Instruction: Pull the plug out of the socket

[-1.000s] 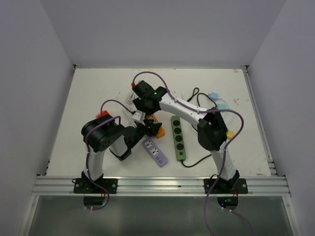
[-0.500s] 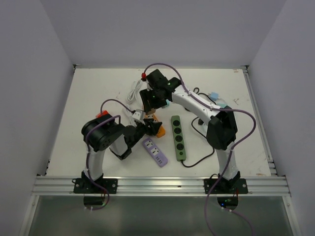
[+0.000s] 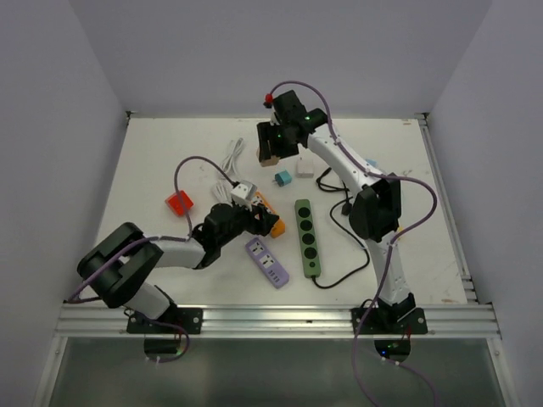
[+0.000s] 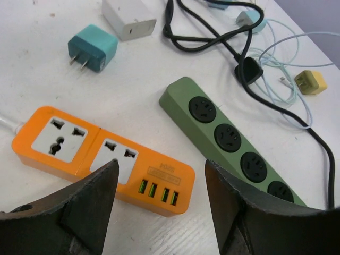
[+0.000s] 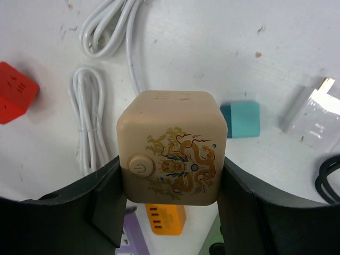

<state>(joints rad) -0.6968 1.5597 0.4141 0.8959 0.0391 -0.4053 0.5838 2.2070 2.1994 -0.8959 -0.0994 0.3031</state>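
Observation:
The orange power strip [image 4: 101,159] lies flat on the table with both its sockets empty; it also shows in the top view [image 3: 270,222]. My left gripper [image 4: 159,166] is open, its fingers either side of the strip's USB end, just above it. My right gripper [image 5: 171,175] is shut on a beige cube plug [image 5: 171,154] with a gold dragon print and a round power button. It holds the cube in the air at the back of the table [image 3: 270,151], well clear of the orange strip [image 5: 164,218].
A green power strip [image 3: 307,237] with a black cable lies right of the orange one, a purple strip [image 3: 267,261] in front. A teal adapter [image 3: 282,178], a white adapter [image 3: 305,167], a red cube [image 3: 179,203] and coiled white cables [image 3: 231,159] lie around.
My right gripper has lifted the beige cube away from the orange strip, up and toward the back right. My left arm's elbow has swung out to the left and toward the front edge, the gripper rising a little but staying at the orange strip.

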